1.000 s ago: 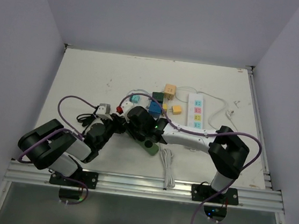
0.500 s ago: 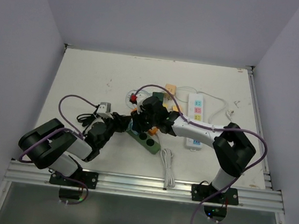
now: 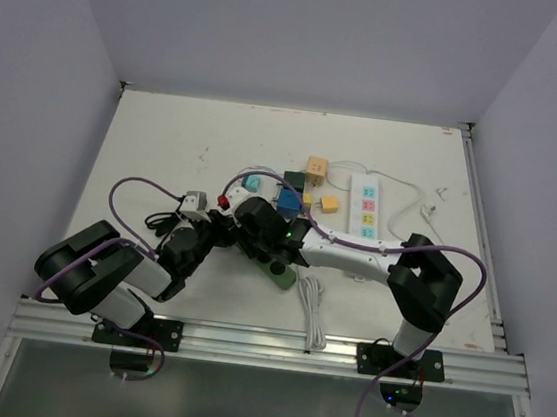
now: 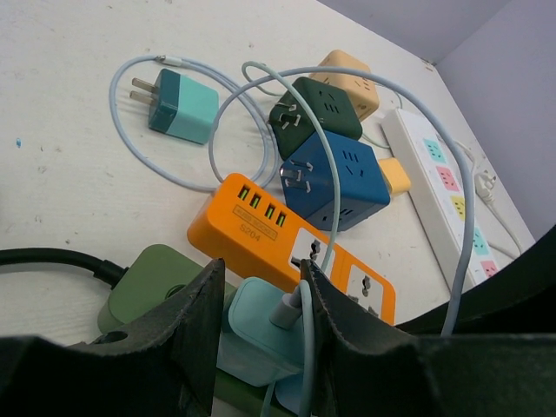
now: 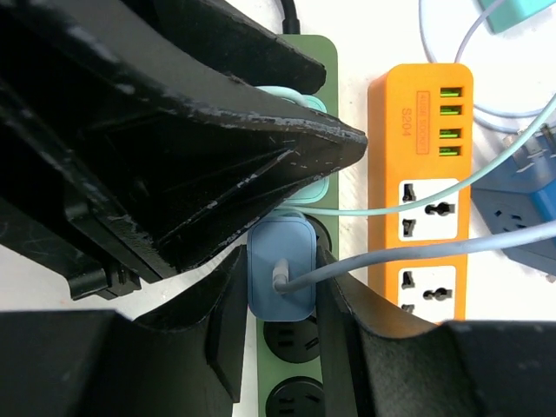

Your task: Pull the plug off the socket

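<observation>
The right gripper (image 5: 280, 261) has its fingers (image 5: 228, 304) closed narrow on the two flat sides of the blue plug (image 5: 280, 300). The plug is seated in the green strip (image 5: 295, 387), near the middle of the table and just beside the mint plug (image 5: 306, 149). The left gripper (image 4: 261, 291) is about half-closed, and its fingers appear to hold the mint plug, probably to steady the strip.

The blue plug looks small, light and hard-shelled, with smooth sides that could slip under a weak pinch. Its pins are likely held by friction, so it should resist and then let go all at once. The body is the place to grip, low and square, as the fingers do now. The thin cable (image 5: 373, 261) leaving its top is soft and would only bend or strain. A straight pull along the pins seems best. The strip is light and would rise with the plug unless held down.

The orange strip (image 5: 426, 174) lies just beside the green one.
</observation>
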